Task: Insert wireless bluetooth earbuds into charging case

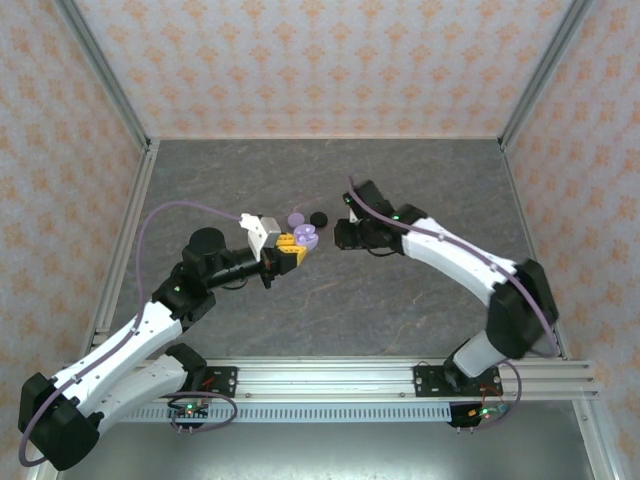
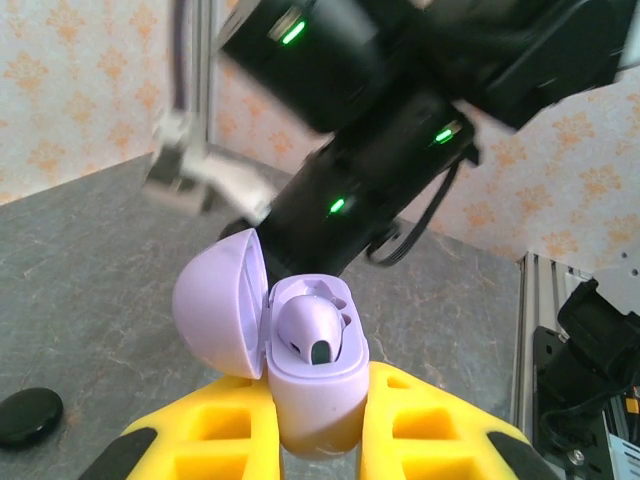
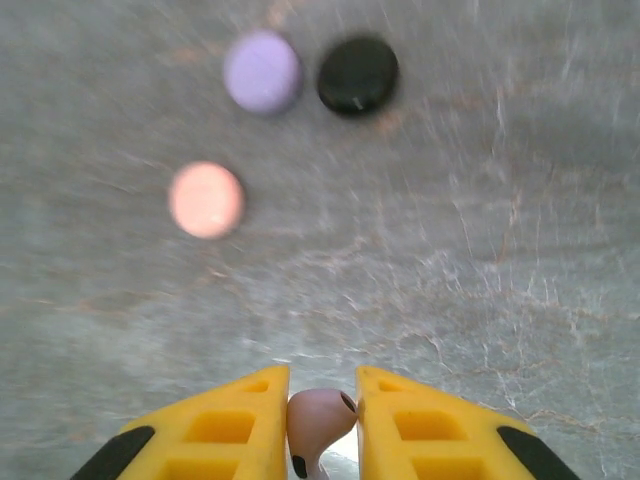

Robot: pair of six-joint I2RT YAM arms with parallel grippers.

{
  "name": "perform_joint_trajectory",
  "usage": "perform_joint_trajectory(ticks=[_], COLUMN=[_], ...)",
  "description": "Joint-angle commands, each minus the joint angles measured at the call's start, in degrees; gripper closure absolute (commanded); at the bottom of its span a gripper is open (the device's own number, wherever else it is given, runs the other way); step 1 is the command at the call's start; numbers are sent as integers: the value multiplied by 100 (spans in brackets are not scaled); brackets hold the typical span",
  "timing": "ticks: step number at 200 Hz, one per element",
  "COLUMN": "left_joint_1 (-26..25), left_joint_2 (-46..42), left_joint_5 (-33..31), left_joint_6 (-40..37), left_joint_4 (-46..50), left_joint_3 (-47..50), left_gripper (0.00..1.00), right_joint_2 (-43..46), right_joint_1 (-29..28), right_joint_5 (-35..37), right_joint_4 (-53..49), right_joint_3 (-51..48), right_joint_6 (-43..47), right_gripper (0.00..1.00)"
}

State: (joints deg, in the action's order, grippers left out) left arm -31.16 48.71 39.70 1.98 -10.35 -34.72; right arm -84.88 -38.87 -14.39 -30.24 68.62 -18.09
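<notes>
My left gripper (image 2: 318, 388) is shut on a pale lavender charging case (image 2: 316, 385) and holds it upright between the yellow fingers (image 2: 430, 425). The case lid (image 2: 218, 315) hangs open to the left. One lavender earbud (image 2: 312, 328) sits in the near socket. From above, the case (image 1: 307, 236) is at the tip of my left gripper (image 1: 290, 247). My right gripper (image 3: 320, 400) is shut on a pale pinkish earbud (image 3: 318, 418), lifted off the table. Seen from above, my right gripper (image 1: 342, 234) hovers just right of the case.
Three round discs lie on the grey table below my right gripper: a lavender disc (image 3: 262, 70), a black disc (image 3: 357, 74) and a pink disc (image 3: 206, 199). The lavender disc (image 1: 297, 217) and the black disc (image 1: 318, 218) lie just behind the case. The right arm (image 2: 340, 150) looms close behind the case.
</notes>
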Motion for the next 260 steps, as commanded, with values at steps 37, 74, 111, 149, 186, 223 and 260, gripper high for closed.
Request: perform_joint_trajectory(ticks=[37, 74, 111, 149, 186, 223, 260], left_joint_1=[-58, -59, -58, -58, -64, -65, -74], left_joint_2=[31, 138, 157, 184, 175, 159, 139], left_joint_5=[-77, 5, 70, 73, 81, 90, 73], left_joint_6=[135, 154, 178, 198, 198, 189, 193], left_joint_4=[-463, -475, -511, -529, -530, -521, -530], left_joint_3=[46, -16, -35, -52, -52, -52, -35], left_gripper=[100, 100, 100, 100, 100, 100, 100], right_joint_2=[1808, 2349, 2596, 2450, 2129, 1883, 1754], right_joint_1=[-161, -479, -709, -1294, -1579, -1587, -1588], right_joint_5=[16, 29, 42, 550, 780, 805, 729], right_joint_4=[998, 1481, 2147, 2471, 2568, 2422, 2256], right_joint_3=[-480, -566, -676, -701, -649, -519, -490], right_joint_6=[-246, -208, -534, -396, -305, -216, -248], right_gripper=[80, 80, 80, 81, 81, 81, 81])
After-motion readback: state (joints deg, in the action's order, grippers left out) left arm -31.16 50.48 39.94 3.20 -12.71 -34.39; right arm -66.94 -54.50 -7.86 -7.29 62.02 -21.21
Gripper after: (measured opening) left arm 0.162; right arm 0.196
